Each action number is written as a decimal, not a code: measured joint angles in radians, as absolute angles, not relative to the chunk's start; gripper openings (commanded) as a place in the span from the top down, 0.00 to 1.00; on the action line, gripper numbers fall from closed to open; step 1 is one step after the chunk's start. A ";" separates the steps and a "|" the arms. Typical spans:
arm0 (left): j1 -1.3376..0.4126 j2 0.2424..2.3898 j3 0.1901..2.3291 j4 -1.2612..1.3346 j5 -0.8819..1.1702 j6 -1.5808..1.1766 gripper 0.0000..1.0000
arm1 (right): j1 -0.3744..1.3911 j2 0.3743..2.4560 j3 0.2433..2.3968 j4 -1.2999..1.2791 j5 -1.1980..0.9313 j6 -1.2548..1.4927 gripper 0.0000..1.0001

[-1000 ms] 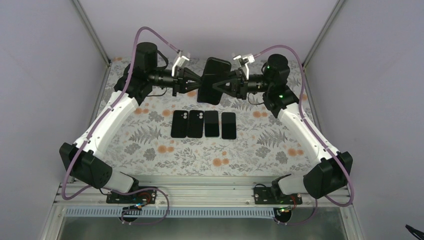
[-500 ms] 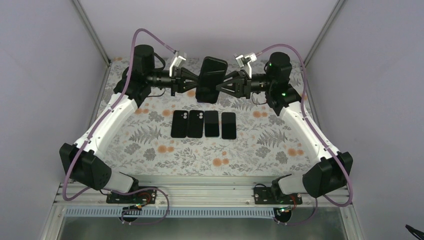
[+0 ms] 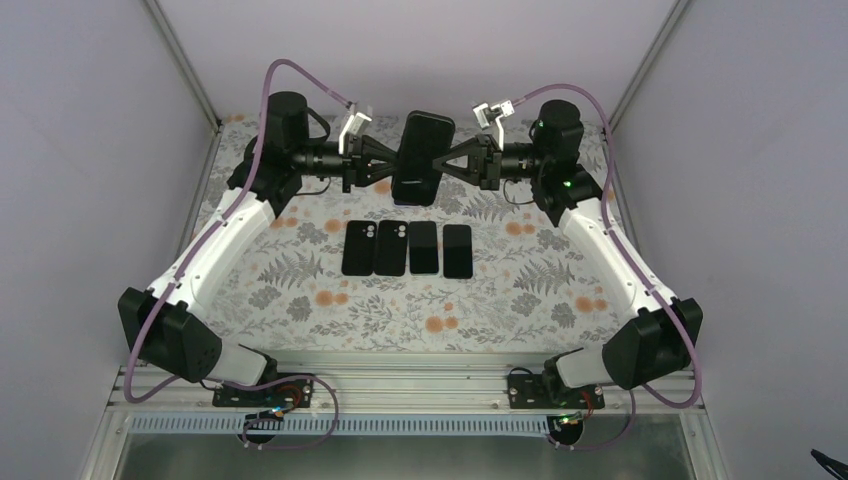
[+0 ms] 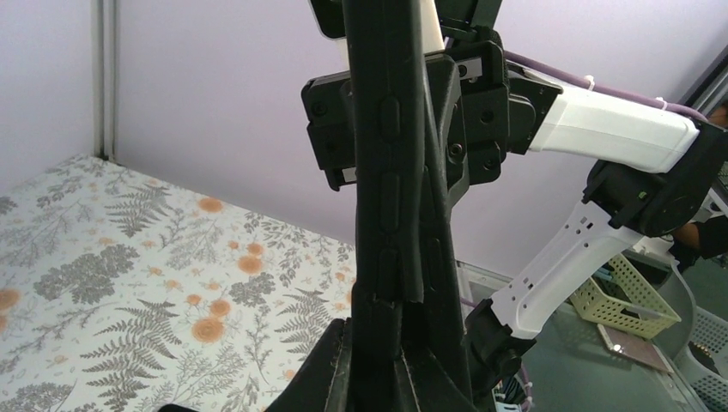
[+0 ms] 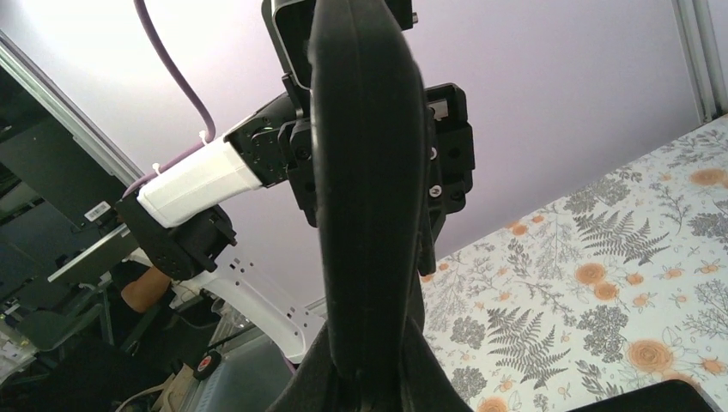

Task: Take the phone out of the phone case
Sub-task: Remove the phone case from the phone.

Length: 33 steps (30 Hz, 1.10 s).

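The black phone in its black case is held in the air over the far middle of the table, between both grippers. My left gripper is shut on its left edge and my right gripper is shut on its right edge. In the left wrist view the case's edge with its side buttons stands upright between my fingers, and a strip of the case looks lifted off lower down. In the right wrist view the smooth black edge rises from my right gripper.
Several black phones or cases lie side by side in a row on the flowered table cover: the leftmost, then, then, the rightmost. Walls enclose the table on the far, left and right sides.
The right gripper has shifted slightly away; the left gripper and the held phone have hardly moved. The phone now stands a little more upright, and the right wrist has turned.
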<state>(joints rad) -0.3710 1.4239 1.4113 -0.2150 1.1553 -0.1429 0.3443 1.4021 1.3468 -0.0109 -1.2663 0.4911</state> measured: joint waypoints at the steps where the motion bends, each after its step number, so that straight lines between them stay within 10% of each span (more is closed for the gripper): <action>1: -0.371 1.424 1.412 -0.213 1.155 -0.145 0.82 | 0.344 1.402 1.345 -0.002 -1.270 0.495 0.96; 13: -0.373 1.481 1.478 -0.204 1.251 -0.179 0.62 | 0.345 1.401 1.320 0.078 -1.328 0.508 0.96; 29: -0.412 1.484 1.477 -0.208 1.284 -0.175 0.61 | 0.345 1.396 1.311 0.081 -1.402 0.509 0.96; 33: -0.420 1.484 1.471 -0.213 1.279 -0.169 0.76 | 0.345 1.396 1.311 0.069 -1.405 0.509 0.96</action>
